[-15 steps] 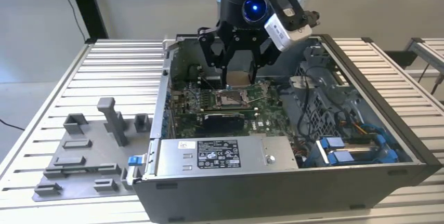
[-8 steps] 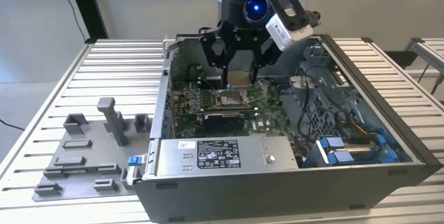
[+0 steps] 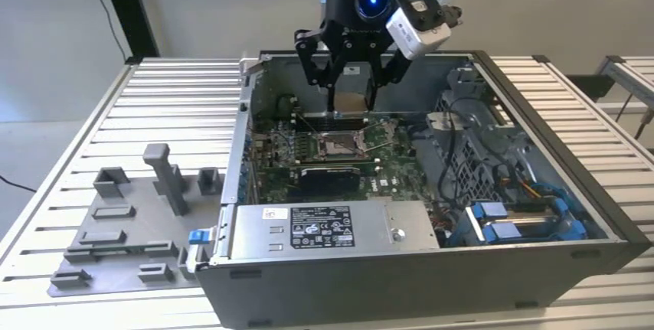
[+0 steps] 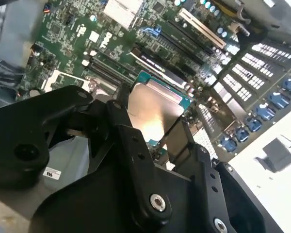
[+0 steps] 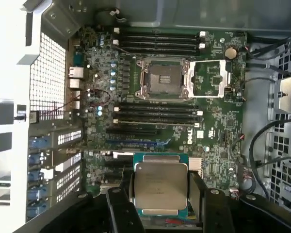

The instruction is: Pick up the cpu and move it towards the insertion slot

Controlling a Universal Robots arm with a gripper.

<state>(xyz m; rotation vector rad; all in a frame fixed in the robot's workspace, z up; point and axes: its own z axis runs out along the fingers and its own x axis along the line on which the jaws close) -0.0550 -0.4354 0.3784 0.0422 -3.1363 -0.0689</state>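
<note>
While jaws clamp the cpu (image 5: 161, 189), gripper (image 3: 348, 100) hangs above the circuit board (image 5: 164, 79), inside open computer case (image 3: 430, 269)

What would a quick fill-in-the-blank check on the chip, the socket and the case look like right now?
1. The gripper fingers are shut on the ____.
2. The chip hangs above the green ____, not yet over the socket.
3. The socket's metal lid is ____.
4. In the exterior view, the grey fixture blocks sit on the table outside the case, to its ____.

Missing words: chip; circuit board; open; left
</note>
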